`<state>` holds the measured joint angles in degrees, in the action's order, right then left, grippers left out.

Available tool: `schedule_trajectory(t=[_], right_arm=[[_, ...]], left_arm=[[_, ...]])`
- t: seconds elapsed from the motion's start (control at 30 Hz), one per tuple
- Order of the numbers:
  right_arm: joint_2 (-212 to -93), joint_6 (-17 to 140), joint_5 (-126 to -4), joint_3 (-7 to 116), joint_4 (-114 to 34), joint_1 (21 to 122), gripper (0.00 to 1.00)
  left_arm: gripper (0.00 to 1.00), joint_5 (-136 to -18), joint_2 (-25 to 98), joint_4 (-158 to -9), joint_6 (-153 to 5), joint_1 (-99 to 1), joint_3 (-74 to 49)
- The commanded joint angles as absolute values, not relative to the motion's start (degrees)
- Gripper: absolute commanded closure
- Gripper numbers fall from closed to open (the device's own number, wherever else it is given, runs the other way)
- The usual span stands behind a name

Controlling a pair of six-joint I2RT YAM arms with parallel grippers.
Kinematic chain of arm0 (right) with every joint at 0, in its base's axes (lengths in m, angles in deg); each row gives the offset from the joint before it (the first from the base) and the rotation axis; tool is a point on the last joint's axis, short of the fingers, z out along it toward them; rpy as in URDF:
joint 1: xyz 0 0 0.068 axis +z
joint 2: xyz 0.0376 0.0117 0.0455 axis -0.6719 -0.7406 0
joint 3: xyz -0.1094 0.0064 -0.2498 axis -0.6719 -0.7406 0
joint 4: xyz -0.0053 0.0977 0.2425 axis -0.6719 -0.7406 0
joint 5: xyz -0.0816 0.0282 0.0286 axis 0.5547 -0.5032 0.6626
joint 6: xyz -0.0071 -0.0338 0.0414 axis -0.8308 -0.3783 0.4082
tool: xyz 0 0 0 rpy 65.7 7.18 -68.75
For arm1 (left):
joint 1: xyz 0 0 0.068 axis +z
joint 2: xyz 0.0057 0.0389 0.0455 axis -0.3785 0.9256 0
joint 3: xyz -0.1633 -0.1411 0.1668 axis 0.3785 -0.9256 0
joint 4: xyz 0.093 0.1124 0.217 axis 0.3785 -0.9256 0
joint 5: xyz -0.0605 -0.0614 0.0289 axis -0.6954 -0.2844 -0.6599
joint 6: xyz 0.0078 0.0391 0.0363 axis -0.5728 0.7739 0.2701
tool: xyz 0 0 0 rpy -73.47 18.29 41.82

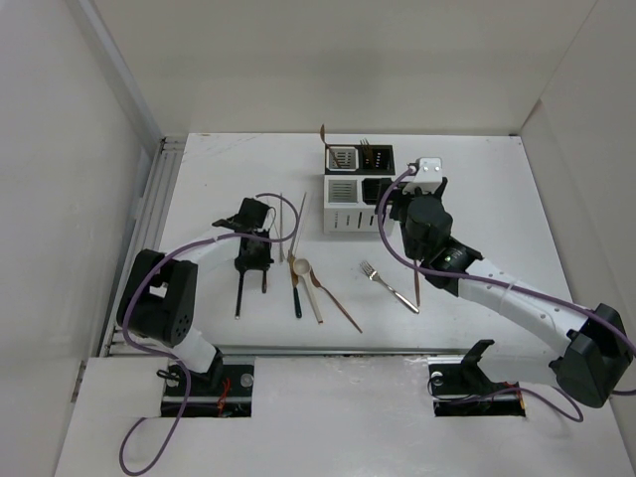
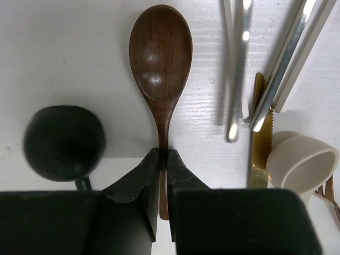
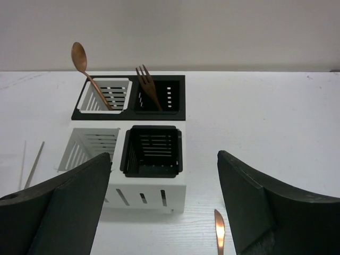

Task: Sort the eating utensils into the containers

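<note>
My left gripper (image 2: 163,154) is shut on the handle of a brown wooden spoon (image 2: 161,53), low over the table; it also shows in the top view (image 1: 253,256). A black spoon (image 2: 64,141) lies to its left. Pale chopsticks (image 2: 236,69), a gold serrated blade (image 2: 258,133) and a white-bowled spoon (image 2: 300,159) lie to its right. The caddy (image 3: 154,194) holds a copper spoon (image 3: 87,74) in its back white compartment and a brown fork (image 3: 149,87) in its back black one. My right gripper (image 3: 164,207) is open and empty, in front of the caddy above a copper knife's tip (image 3: 219,231).
In the top view the caddy (image 1: 343,219) stands at the back middle. A silver fork (image 1: 390,283), the copper knife (image 1: 416,283) and a copper spoon (image 1: 338,303) lie in front of it, and the chopsticks to its left. White walls close in the table at left, right and back.
</note>
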<state>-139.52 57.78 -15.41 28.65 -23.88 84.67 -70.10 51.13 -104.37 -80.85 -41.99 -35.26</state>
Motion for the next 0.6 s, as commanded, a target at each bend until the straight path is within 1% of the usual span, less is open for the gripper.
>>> schedule_trajectory(t=[0.0, 0.2, 0.3, 0.4, 0.47, 0.53, 0.57], right_arm=[[-139.43, 56.16, -12.59, 29.96, -23.44, 85.02, 0.14], [-139.43, 54.24, -12.59, 31.28, -23.44, 85.02, 0.14], [-140.75, 53.0, -14.34, 33.21, -22.82, 84.5, 0.14], [-142.06, 53.0, -17.76, 34.88, -19.06, 82.3, 0.14], [-142.07, 53.0, -21.45, 34.88, -16.59, 79.85, 0.14], [-142.07, 53.0, -24.44, 34.88, -12.99, 77.91, 0.14], [-142.07, 53.0, -27.58, 34.88, -11.85, 76.16, 0.14]], left_arm=[[1.0, -69.55, 53.18, -106.45, -81.18, -41.49, -35.91], [1.0, -65.25, 49.84, -109.35, -81.71, -40.96, -33.37], [1.0, -64.71, 47.12, -111.2, -80.14, -39.64, -28.9], [1.0, -65.23, 43.61, -111.99, -77.94, -39.64, -22.84], [1.0, -67.43, 41.58, -108.33, -74.69, -39.64, -19.06], [1.0, -70.93, 38.51, -102.97, -71.09, -39.64, -18.42], [1.0, -70.95, 37.71, -95.63, -67.33, -40.25, -17.73]])
